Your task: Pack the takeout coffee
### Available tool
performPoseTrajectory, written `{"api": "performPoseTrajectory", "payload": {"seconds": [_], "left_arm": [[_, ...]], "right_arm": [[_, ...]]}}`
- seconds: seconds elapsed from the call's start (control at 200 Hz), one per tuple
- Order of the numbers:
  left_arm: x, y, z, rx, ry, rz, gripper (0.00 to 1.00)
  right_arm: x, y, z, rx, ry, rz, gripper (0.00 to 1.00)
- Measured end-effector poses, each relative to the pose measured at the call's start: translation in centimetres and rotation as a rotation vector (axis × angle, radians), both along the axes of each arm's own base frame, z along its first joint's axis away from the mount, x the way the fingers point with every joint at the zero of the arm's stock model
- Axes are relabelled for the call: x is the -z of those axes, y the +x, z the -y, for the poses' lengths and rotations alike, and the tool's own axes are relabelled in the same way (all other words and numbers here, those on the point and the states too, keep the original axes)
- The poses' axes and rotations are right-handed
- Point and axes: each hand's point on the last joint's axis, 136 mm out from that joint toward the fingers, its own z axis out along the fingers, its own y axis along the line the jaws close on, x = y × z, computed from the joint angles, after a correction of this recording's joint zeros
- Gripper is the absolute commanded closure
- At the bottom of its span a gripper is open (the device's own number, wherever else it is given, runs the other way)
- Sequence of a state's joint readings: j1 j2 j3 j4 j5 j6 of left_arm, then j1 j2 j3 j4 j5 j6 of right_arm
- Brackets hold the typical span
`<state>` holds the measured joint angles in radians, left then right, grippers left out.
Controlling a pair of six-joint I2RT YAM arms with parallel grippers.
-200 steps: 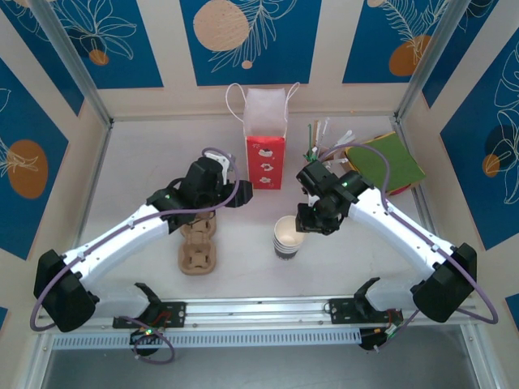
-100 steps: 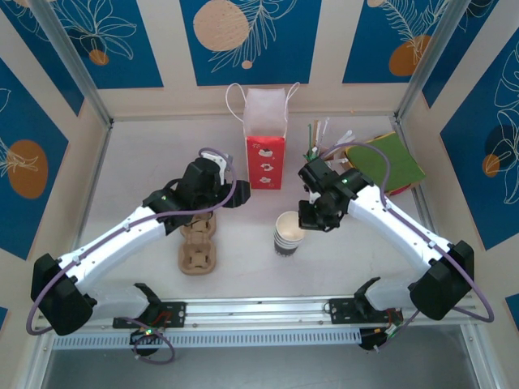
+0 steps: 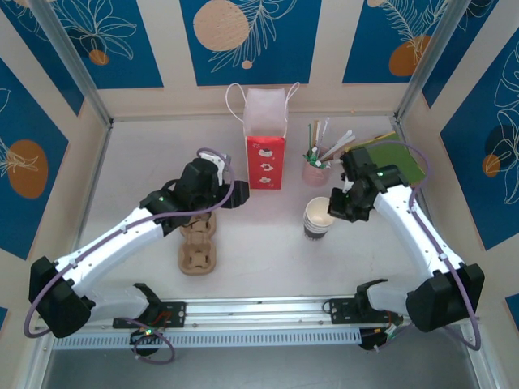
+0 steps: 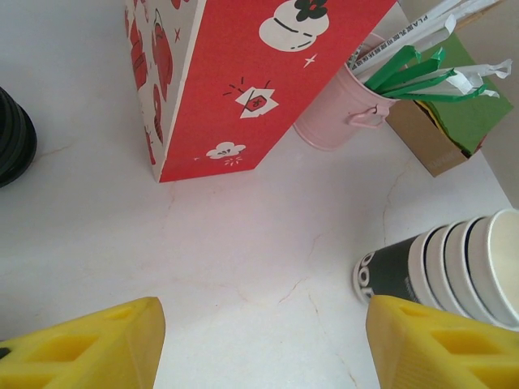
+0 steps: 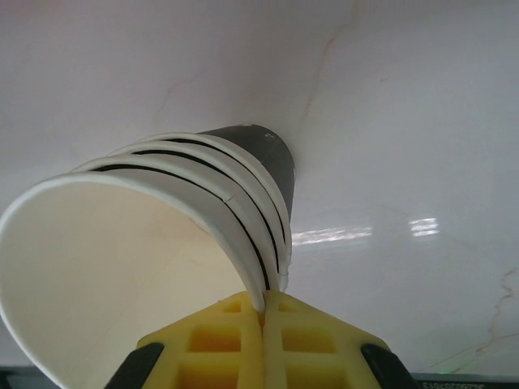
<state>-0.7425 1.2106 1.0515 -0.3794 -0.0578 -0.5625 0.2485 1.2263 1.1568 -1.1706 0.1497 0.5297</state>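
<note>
Saw right gripper [image 5: 263, 312] clamped on lidless cup stack [image 3: 318, 217]'s rim, near pink cup [image 4: 332, 121]. Found left gripper [image 4: 261, 312] spread apart, facing red bag [image 4: 235, 73]. Couldn't tell whether black round edge [image 4: 12, 138] left of bag was the takeout coffee.

Looks like a robot lab cell: closed in by blue printed panels [image 3: 243, 32] on metal posts [image 3: 69, 61], with arms [image 3: 122, 239] bolted to a rail [image 3: 259, 309] at a white tabletop [image 3: 259, 259].
</note>
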Motion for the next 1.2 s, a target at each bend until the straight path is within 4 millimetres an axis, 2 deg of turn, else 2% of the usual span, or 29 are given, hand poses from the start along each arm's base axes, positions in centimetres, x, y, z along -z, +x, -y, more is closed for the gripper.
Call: {"api": "performPoseTrajectory", "payload": {"seconds": [0.25,0.41,0.525,0.575,0.73,1.2], "left_arm": [[0.3,-0.3,-0.4,0.009,0.030,-0.003,0.32],[-0.1,-0.6,-0.9,0.001,0.034,0.003,0.29],[-0.4,-0.8,-1.3,-0.007,0.035,0.009,0.25],[-0.5,-0.9,-1.4,-0.008,0.039,0.011,0.17],[-0.8,-1.1,-1.8,-0.011,0.041,0.019,0.02],[-1.2,-1.3,-2.2,-0.016,0.042,0.026,0.00]], "right_arm": [[0.5,0.7,4.8,0.155,-0.013,-0.007,0.95],[0.4,1.0,6.7,0.220,-0.002,0.000,0.95],[0.4,1.0,6.7,0.218,0.005,0.003,0.95],[0.4,1.0,6.6,0.214,0.007,0.003,0.95],[0.3,1.0,6.5,0.216,0.019,0.006,0.95],[-0.9,0.5,6.6,0.241,0.059,0.049,0.95]]}}
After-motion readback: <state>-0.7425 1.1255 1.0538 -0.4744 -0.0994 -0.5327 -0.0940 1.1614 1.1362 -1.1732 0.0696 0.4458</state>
